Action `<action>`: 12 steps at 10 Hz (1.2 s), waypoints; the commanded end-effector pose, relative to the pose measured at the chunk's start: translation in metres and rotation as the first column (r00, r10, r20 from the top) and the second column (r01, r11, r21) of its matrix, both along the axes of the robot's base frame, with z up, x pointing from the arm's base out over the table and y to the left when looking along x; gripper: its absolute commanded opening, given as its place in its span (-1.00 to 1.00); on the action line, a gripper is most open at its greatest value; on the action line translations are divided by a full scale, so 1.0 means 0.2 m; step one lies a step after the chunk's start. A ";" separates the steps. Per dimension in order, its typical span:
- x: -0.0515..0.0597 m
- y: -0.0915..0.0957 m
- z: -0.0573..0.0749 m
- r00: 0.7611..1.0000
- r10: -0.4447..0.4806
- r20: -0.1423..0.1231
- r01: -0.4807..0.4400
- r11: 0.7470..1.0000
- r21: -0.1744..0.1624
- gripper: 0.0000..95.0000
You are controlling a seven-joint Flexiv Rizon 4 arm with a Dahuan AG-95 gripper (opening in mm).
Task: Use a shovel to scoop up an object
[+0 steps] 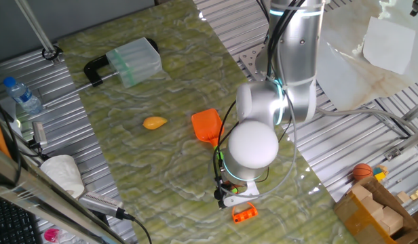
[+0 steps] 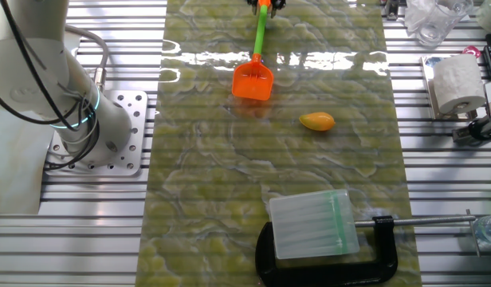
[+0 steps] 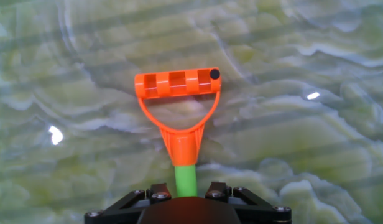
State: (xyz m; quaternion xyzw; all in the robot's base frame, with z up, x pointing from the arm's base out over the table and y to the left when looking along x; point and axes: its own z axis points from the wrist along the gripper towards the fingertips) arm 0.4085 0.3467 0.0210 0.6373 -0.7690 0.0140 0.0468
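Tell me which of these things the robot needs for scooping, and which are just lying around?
Needed: the shovel, under the open gripper; the yellow lump.

Lying around: black clamp with clear box, water bottle, paper roll, small orange ball.

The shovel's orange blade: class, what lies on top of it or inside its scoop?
Nothing shows in the blade; the yellow object lies apart on the mat. Whatever is under the blade is hidden.

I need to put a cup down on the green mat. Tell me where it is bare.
Bare: the mat's middle, between the object and the clear plastic box, and the strip left of that box. Crowded: the far end, where the shovel lies with the gripper at its shaft, and around the black clamp.
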 end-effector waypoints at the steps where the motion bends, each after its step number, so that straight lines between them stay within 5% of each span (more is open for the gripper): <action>1: 0.00 0.00 0.00 1.000 -0.007 0.002 0.007 1.000 -0.002 -0.20; 9: 0.00 -0.01 -0.02 1.000 -0.016 0.005 0.016 1.000 -0.005 -0.20; 10: 0.00 -0.01 -0.03 1.000 -0.017 0.004 0.017 1.000 -0.004 -0.60; 12: 0.00 -0.01 -0.03 1.000 -0.019 0.004 0.019 1.000 -0.004 -0.60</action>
